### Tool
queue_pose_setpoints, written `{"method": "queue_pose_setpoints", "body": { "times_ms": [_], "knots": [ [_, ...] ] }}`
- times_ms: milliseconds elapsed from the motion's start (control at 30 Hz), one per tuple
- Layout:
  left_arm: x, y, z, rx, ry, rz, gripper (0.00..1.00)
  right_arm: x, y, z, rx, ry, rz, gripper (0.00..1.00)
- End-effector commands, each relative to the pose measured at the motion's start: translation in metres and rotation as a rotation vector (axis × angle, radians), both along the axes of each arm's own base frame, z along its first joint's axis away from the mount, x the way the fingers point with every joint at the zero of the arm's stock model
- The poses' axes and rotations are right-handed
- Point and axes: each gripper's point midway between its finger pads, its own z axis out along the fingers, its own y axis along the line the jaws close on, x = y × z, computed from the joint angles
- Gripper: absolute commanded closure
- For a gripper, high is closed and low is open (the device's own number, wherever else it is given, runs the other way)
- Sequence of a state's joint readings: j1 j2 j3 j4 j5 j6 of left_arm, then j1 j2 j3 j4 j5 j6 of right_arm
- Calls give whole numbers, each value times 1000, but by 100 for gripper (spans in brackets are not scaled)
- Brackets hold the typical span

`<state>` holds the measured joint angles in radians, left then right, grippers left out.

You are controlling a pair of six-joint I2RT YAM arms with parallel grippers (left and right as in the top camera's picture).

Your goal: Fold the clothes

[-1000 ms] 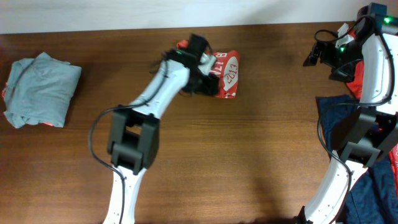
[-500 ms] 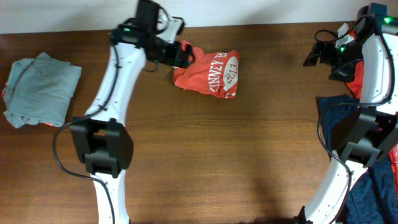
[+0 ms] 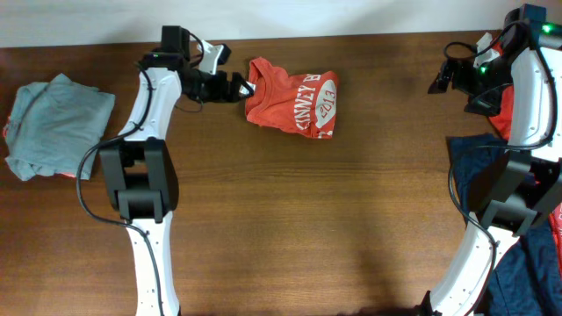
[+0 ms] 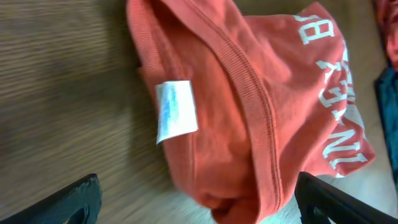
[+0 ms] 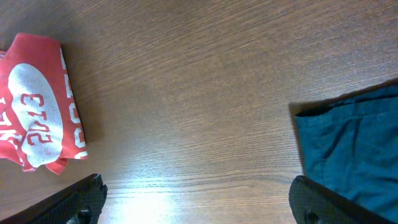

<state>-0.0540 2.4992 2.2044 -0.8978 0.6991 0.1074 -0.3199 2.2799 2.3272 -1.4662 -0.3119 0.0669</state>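
The orange-red T-shirt (image 3: 291,103) lay bunched on the tabletop (image 3: 351,202) near its far edge. My left fingers (image 4: 65,200) stood spread wide just beside the collar end — gripping nothing. My right fingers (image 5: 74,198), well apart from it, gaped wide too — empty.

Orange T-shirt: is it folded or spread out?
Folded, loosely: the orange T-shirt is a compact bundle with layers doubled over, white tag exposed.

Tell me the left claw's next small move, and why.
Probably edge the left claw slightly toward the orange-red T-shirt. Its jaws stand open and empty beside the collar edge, which lies just ahead, there to be gripped.
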Motion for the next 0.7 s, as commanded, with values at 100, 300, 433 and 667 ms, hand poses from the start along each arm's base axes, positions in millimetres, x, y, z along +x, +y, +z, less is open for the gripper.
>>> {"method": "queue_pose_setpoints", "body": {
  "times_ms": [100,300,433,667],
  "knots": [
    [-2,-7,-31,-50,87,26,1,0,1,17,-22,-37,11,1],
    [-5,-9,-64,-50,145,33,1,0,1,17,-22,-37,11,1],
    [-6,-14,-73,-66,180,57,1,0,1,17,-22,-37,11,1],
    [-4,-71,-66,-97,124,-8,1,0,1,17,-22,-36,11,1]
  ]
}}
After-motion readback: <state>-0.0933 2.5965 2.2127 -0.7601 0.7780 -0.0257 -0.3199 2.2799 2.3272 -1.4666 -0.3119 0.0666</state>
